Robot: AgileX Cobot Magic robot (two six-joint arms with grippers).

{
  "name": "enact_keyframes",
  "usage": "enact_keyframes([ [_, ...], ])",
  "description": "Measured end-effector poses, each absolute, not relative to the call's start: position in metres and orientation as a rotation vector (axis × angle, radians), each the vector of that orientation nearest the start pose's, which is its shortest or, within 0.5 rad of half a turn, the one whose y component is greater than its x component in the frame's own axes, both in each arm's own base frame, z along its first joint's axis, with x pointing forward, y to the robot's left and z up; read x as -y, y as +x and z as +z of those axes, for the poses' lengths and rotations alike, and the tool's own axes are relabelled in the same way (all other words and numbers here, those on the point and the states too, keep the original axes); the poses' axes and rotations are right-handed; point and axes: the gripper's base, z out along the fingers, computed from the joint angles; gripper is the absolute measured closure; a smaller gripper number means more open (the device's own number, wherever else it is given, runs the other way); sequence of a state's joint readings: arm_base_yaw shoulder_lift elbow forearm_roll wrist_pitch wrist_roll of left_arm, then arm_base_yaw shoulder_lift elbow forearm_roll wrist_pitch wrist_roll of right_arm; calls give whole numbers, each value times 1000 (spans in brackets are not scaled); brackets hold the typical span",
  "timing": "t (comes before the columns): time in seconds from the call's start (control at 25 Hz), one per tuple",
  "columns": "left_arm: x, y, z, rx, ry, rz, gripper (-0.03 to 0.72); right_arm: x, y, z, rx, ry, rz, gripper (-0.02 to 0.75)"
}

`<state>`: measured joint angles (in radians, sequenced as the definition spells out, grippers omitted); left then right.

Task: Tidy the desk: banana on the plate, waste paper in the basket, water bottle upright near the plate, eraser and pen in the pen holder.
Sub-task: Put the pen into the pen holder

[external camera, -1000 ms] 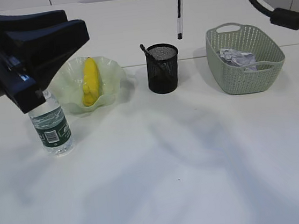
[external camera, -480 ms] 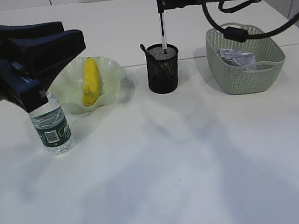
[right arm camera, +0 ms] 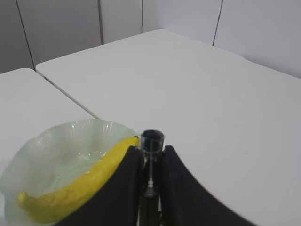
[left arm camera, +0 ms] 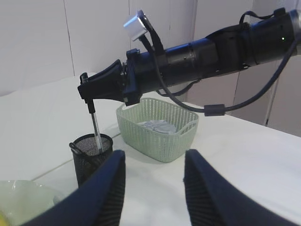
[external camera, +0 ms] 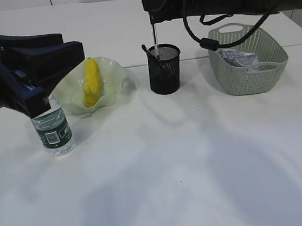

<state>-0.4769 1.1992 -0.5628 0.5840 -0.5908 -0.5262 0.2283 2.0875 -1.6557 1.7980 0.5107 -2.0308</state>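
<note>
Here the white desk [external camera: 163,171] carries everything, with a seam line running across it behind the objects. The grey-green woven basket [external camera: 269,72] sits toward the right edge, the crumpled waste paper [external camera: 238,57] inside it. Toward the left edge, the wavy green plate [external camera: 111,74] holds the yellow banana [external camera: 90,81]. Just in front of the plate the water bottle [external camera: 53,132] stands upright, its cap hidden by the left gripper [left arm camera: 153,188], whose jaws stand apart and hold nothing. Between plate and basket stands the black mesh pen holder [external camera: 165,70]. Above it the right gripper [external camera: 151,13] is clamped on the top of a clear pen [external camera: 155,36], which hangs upright with its lower end inside the holder. A darker pen [external camera: 148,51] leans against the holder's left rim.
</note>
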Motion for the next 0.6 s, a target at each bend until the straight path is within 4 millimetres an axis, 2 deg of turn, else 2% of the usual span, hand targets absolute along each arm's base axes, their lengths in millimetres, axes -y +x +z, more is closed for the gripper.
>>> enact_keyframes([
  [0.16,137,206,283,-1548,602,-626,390,-150,484,264,-1630,-708,451,671],
  [0.4,137,206,283,-1554,602,-622,390,-144,488,270,-1610,-705,424,671],
  [0.6,136,206,282,-1557,601,-620,390,-146,498,252,-1620,-728,405,671],
])
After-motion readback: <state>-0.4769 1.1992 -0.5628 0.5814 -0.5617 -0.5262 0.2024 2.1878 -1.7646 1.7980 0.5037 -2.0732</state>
